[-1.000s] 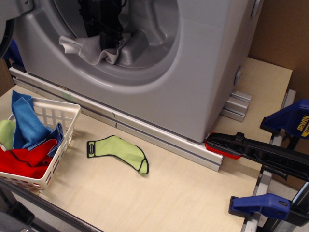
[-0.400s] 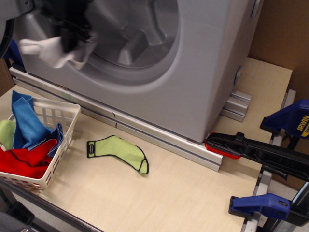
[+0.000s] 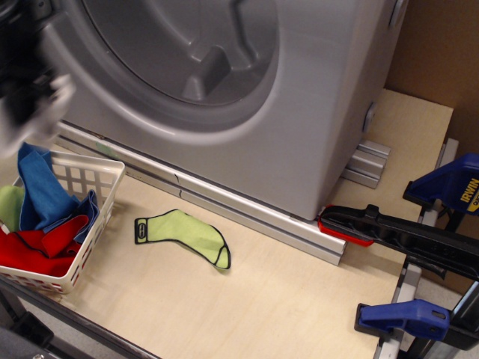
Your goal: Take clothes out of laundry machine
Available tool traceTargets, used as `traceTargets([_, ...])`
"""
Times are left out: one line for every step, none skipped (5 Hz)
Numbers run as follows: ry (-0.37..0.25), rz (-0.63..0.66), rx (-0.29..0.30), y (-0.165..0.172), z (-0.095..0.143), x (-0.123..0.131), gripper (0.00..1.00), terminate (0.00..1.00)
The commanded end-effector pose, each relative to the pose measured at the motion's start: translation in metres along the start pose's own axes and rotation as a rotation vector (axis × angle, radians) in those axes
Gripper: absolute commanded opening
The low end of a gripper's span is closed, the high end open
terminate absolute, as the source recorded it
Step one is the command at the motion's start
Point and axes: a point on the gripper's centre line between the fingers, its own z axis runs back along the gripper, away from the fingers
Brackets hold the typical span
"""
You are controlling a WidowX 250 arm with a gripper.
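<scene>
One second back my fingers [image 3: 26,90] were in the laundry machine [image 3: 224,90]; now, blurred, seemingly pinching the clothes [image 3: 19,123], they're above the basket [image 3: 90,224].

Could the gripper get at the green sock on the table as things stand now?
Probably yes. The green sock lies flat on open table, nothing on it, apart from the white basket. But the gripper, blurred at the left edge, seems to carry the pale cloth.
</scene>
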Motion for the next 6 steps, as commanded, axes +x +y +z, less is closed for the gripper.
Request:
traceTargets([-0.119, -0.001, -0.116, 0.005, -0.045, -0.034, 0.0, 0.0])
traceTargets([-0.139, -0.09, -0.061, -0.013, -0.045, -0.017, 0.0, 0.0])
traceTargets([-0.181, -0.087, -0.082, -0.024, -0.037, -0.007, 0.0, 0.0])
traceTargets([-0.181, -0.116, -0.082, -0.04, -0.037, 0.0, 0.0, 0.0])
traceTargets([-0.1, -0.102, -0.061, -0.048, -0.051, 0.0, 0.0, 0.0])
traceTargets([-0.06, -0.086, -0.091, -0.048, -0.069, -0.008, 0.0, 0.0])
